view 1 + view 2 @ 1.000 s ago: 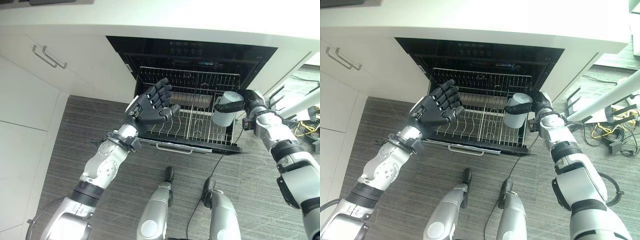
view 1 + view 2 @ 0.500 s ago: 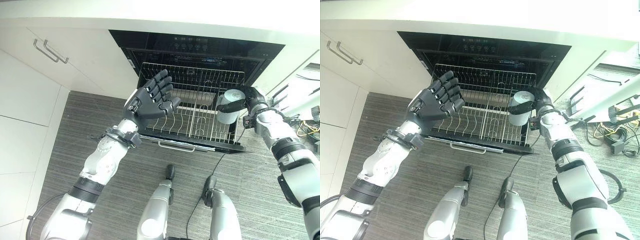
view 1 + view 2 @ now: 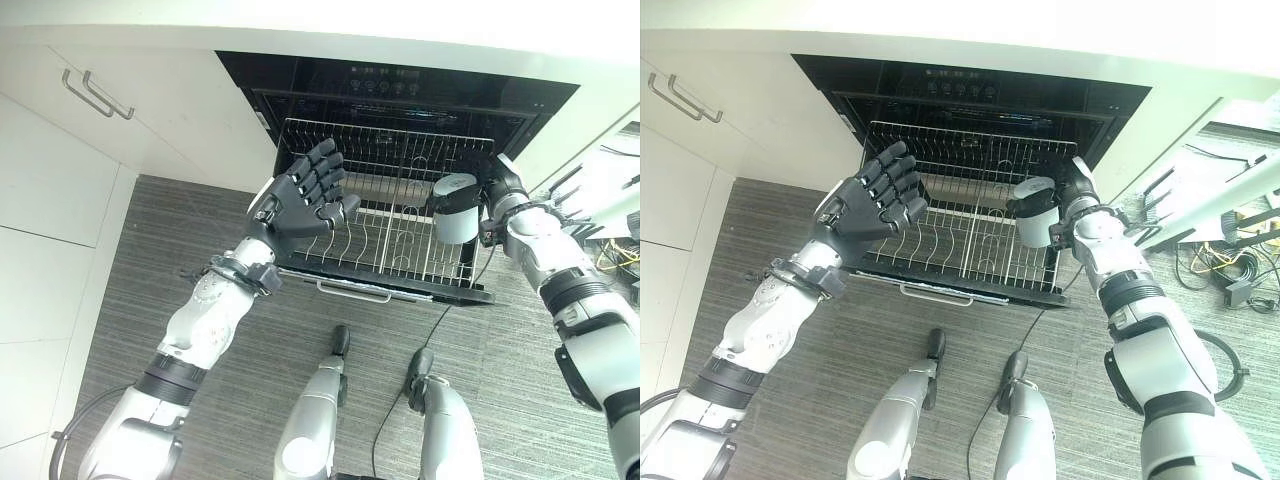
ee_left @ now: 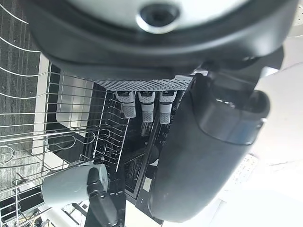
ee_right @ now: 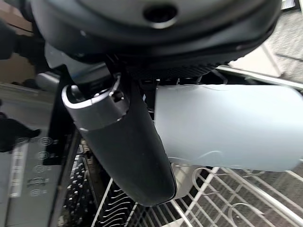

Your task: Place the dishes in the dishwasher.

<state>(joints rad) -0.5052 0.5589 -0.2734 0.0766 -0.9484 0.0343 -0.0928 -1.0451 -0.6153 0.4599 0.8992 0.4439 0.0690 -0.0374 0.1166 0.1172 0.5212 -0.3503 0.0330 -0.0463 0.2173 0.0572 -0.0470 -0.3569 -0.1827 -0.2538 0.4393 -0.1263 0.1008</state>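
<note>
A pale cup (image 3: 455, 208) is let go by the right hand (image 3: 497, 192) at the rack's (image 3: 385, 225) 3 o'clock side; the left hand (image 3: 300, 200) is held open at 9 o'clock.

Pale grey cup (image 3: 456, 207) tilted above pulled-out dishwasher rack (image 3: 385, 215)

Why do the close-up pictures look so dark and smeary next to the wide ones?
In the right wrist view the right hand sits against the lens, soft and shadowed, and the pale cup it has just released looks blurred; in the left wrist view the left hand looms dark; the left eye view's counter glares white.
</note>
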